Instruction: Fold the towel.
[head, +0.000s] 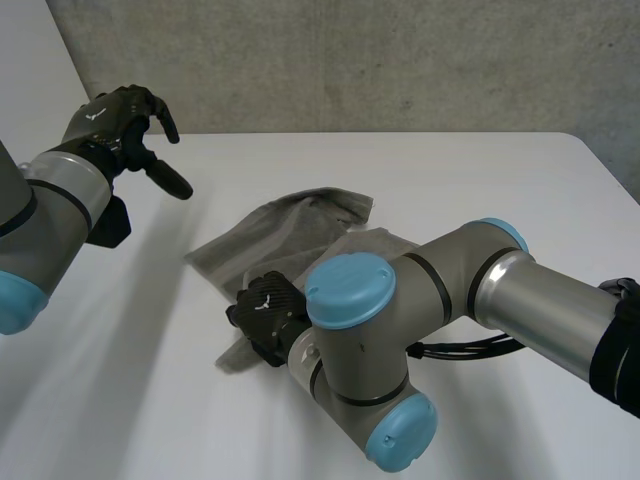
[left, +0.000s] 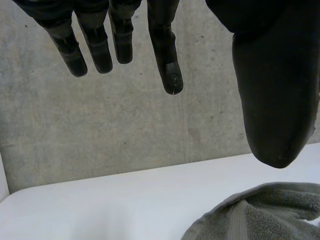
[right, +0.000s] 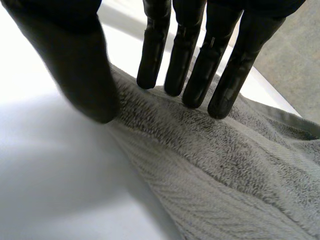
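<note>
The towel (head: 290, 232) lies rumpled, at most half doubled, in the middle of the frame, so most folding is left (my judgement): the right hand (head: 268, 312), fingers (right: 186, 50) straight, seems only to touch its lower-left corner, and the left hand (head: 125, 120) hangs open at upper left.

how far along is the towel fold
Done: hardly anything. The towel lies rumpled on the table, with no neat fold showing. In hand: the right hand has straight fingers on the towel's near edge, thumb beside it, not gripping. The left hand hangs open above the table, off the towel. Left: grasp an edge, fold it over, flatten.
</note>
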